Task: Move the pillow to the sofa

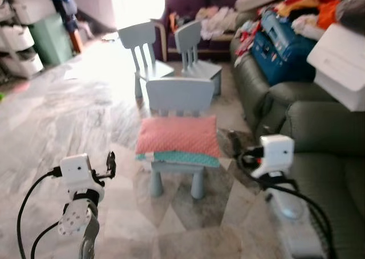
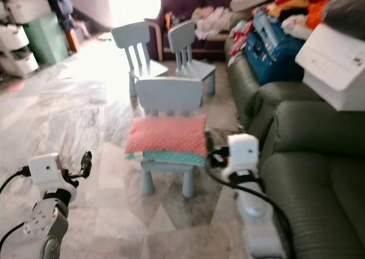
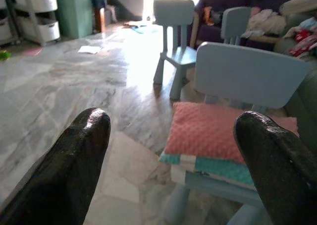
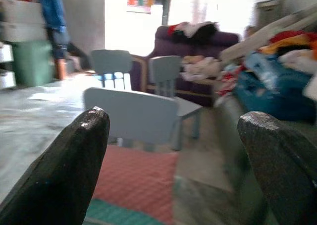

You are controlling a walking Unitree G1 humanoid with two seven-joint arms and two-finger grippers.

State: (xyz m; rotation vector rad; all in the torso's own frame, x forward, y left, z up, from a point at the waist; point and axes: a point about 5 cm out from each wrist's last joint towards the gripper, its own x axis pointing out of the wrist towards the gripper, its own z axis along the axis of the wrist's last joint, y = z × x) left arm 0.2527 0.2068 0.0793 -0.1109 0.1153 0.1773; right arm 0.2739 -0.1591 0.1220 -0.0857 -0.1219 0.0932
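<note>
A: Where's the pillow seen?

B: Pink dotted pillow (image 1: 178, 134) is seen lying flat on the seat of the nearest small blue chair (image 1: 179, 97), on top of a teal-and-white folded layer (image 1: 181, 158). Chair back stands behind it. Marble floor (image 1: 68, 110) all round.

A: And the sofa?

B: Grey-green sofa (image 1: 319, 128) is placed along the robot's right, just beside that chair. The far end is piled with clothes (image 1: 302, 8) and a blue bag (image 1: 279, 48); a white box (image 1: 342, 65) rests on the arm section. The near cushions are seen bare.

A: Grippers?

B: Left gripper (image 3: 173, 150) is held out low, left of the chair, apart from the pillow. Its fingers (image 3: 74, 155) are spread wide in the left wrist view, with the pillow and chair framed between them; nothing is held. Right gripper (image 4: 173, 150) is raised near the pillow's right edge, between chair and sofa. Its fingers (image 4: 69, 160) are likewise spread wide, nothing gripped; contact with the pillow isn't seen.

A: Anything else noted?

B: Two more blue chairs (image 1: 142, 48) are set further back, facing different ways. A purple couch (image 1: 199, 8) with laundry is against the far wall, a green bin (image 1: 51, 39) and white drawers (image 1: 20, 48) at far left. Head views are slightly blurred
</note>
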